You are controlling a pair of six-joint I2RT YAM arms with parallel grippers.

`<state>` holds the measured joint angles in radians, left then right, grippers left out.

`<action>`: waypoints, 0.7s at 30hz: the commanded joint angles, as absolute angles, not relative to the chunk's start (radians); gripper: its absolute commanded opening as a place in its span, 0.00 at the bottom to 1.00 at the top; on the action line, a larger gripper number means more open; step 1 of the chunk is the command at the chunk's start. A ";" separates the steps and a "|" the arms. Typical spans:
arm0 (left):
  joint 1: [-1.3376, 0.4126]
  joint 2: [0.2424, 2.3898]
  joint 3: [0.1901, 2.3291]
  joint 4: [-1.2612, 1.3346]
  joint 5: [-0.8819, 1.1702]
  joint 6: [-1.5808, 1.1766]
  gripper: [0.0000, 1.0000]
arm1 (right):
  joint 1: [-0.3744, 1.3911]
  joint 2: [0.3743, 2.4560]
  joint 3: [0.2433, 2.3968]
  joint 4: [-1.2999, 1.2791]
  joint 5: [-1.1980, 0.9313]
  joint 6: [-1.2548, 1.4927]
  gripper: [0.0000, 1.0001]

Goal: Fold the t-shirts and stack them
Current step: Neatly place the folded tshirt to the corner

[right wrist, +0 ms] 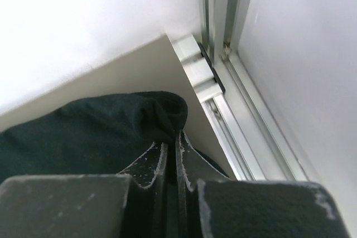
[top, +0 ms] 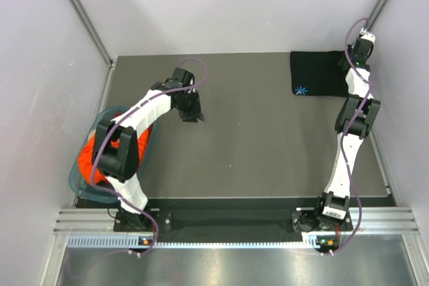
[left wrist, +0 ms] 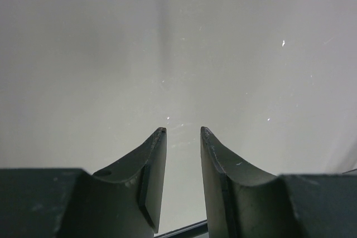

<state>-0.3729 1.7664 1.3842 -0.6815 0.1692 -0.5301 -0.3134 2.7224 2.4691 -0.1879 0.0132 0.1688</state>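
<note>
A: While the left arm is arching over it, what is the teal basket (top: 72, 180) holding?

B: It is sitting at the near left edge of the bench (top: 255, 152) and holding the orange t-shirt (top: 86, 160), which is bunched up inside. The arm is hiding part of both.

A: And where is the black t-shirt (top: 320, 72) lying?

B: It is lying folded in the far right corner, with its starburst mark (top: 301, 90) facing up at the cloth's near left corner. The right pincer (right wrist: 172, 140) is pinching the shirt's far right edge, fingers pressed together on a bunched fold.

A: What is the left pincer (left wrist: 183, 132) doing?

B: It is hanging spread and gripping nothing, left of centre between the basket and the black t-shirt, touching neither.
</note>
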 commanded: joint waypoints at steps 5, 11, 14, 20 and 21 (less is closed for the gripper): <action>-0.382 1.758 1.433 -0.686 0.149 -0.543 0.36 | -0.324 2.717 2.542 -0.071 0.028 0.207 0.17; -0.383 1.688 1.425 -0.719 0.129 -0.531 0.36 | -0.328 2.605 2.520 -0.170 0.074 0.227 0.34; -0.383 1.614 1.396 -0.739 0.112 -0.517 0.36 | -0.325 2.514 2.507 -0.273 0.089 0.259 0.42; -0.382 1.425 1.281 -0.785 0.107 -0.472 0.37 | -0.288 2.238 2.324 -0.471 0.080 0.310 0.48; -0.382 1.399 1.260 -0.788 0.123 -0.465 0.38 | -0.258 2.208 2.307 -0.504 0.072 0.307 0.48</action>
